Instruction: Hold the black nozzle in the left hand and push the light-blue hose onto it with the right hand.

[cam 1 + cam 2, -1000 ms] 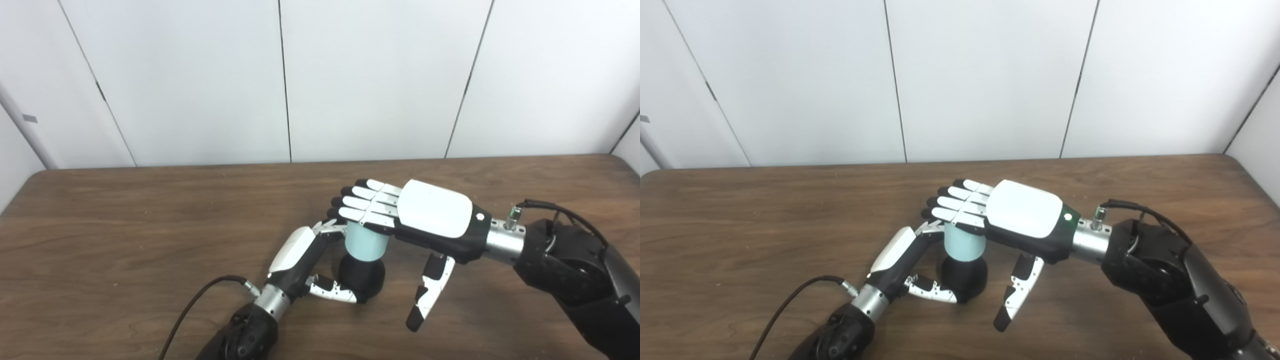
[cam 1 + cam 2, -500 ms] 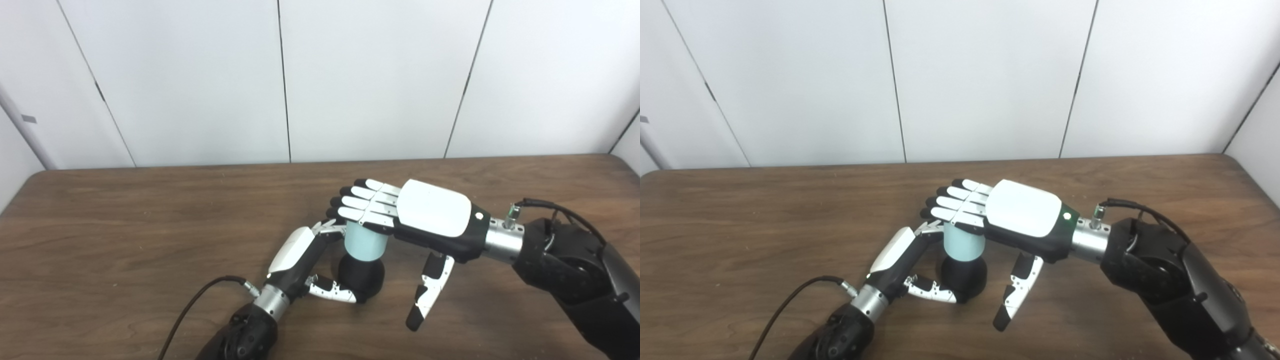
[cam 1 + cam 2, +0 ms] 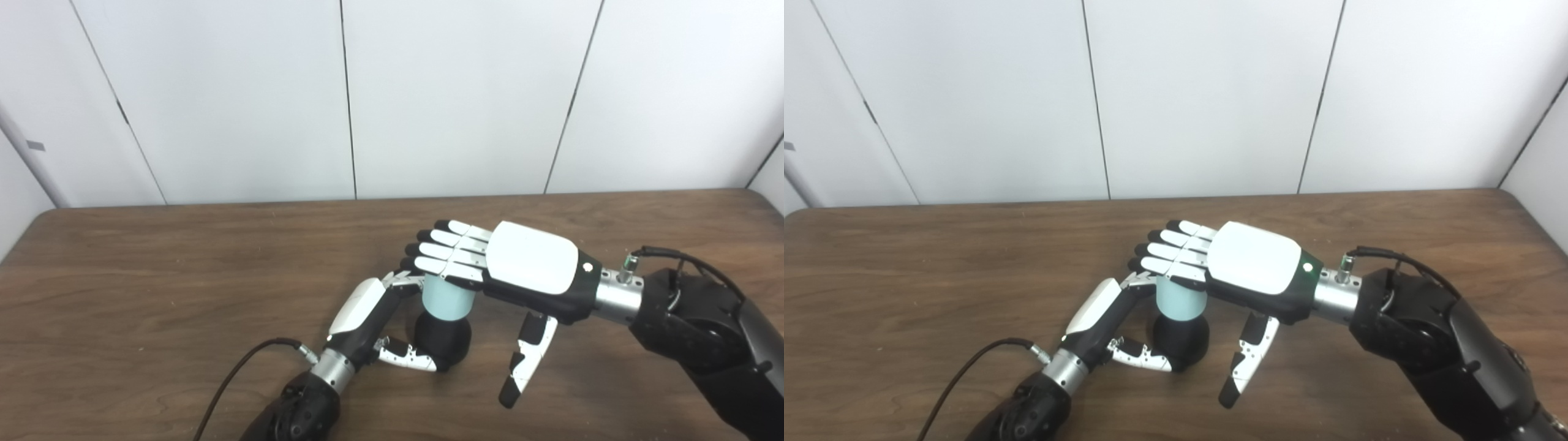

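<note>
A: Where was the black nozzle (image 3: 442,342)?
B: It stood on the brown bench (image 3: 153,294), a little toward 6 o'clock from the middle. The light-blue hose (image 3: 447,297) sat upright on top of it, touching it.

A: What was the left robot hand (image 3: 373,318) doing?
B: It was wrapped around the nozzle from the 9 o'clock side. Its thumb curled along the front of the nozzle at the bottom, and its fingers (image 3: 407,278) went behind the hose. So it was clamped on the nozzle.

A: And the right robot hand (image 3: 1237,263)?
B: It lay flat over the top of the hose, palm down, coming in from 3 o'clock. Its fingers were straight and side by side, and its thumb hung down at 4 o'clock from the nozzle, touching nothing. It gripped nothing.

A: What could you not see?
B: The top of the hose was hidden under the right fingers. I could not tell how far the hose went onto the nozzle. The tips of the left fingers were hidden too. Both arms were cut off at the bottom edge. A black cable (image 3: 245,367) ran off there as well.
</note>
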`<state>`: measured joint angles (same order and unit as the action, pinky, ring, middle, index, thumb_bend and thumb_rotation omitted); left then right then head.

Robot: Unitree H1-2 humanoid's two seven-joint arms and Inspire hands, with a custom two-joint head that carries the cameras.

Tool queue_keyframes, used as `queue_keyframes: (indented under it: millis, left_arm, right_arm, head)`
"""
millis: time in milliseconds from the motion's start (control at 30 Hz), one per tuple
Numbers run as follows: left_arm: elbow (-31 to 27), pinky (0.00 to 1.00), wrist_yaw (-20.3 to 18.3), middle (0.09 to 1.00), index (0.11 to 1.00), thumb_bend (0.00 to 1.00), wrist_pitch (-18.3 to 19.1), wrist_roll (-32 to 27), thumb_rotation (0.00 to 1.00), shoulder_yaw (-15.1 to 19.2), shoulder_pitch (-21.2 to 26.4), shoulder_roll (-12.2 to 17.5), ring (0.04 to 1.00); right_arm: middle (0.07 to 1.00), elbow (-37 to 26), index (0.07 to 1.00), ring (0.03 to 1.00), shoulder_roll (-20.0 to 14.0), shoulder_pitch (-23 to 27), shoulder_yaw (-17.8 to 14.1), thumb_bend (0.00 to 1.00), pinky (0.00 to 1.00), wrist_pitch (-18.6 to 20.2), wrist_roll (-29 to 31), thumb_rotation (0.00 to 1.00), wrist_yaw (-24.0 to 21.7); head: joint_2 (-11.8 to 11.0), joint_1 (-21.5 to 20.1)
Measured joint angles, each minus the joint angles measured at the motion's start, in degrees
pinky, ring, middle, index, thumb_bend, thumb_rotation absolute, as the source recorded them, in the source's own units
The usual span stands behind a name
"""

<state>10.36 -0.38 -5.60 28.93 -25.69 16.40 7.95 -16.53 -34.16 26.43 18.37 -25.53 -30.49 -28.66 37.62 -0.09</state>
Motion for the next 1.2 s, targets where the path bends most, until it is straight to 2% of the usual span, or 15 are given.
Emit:
queue_keyframes:
  millis: [100,667,1200]
  left_arm:
    - [-0.2,1.0,-0.2,0.799,0.482,0.52,0.0,0.0,0.07,-0.1,-0.1,0.0,0.936]
    - [-0.6,1.0,-0.6,0.8,0.482,0.52,0.0,-0.1,0.07,-0.2,-0.4,0.0,0.936]
    - [-0.7,1.0,-0.6,0.801,0.482,0.52,0.0,-0.1,0.07,-0.1,-0.5,0.1,0.936]
  right_arm:
    - [1.0,-1.0,1.0,1.0,-1.2,-0.2,0.7,0.96,1.0,0.0,-0.6,0.81,0.6]
    - [1.0,-1.2,1.0,1.0,-2.8,-1.2,3.4,0.96,1.0,0.0,-1.9,0.82,6.1]
    - [1.0,-1.2,0.994,1.0,-2.7,-1.1,4.3,0.97,1.0,0.1,-3.1,0.82,7.1]
  head:
    - [0.1,0.0]
    - [0.1,-0.1]
    - [0.2,0.0]
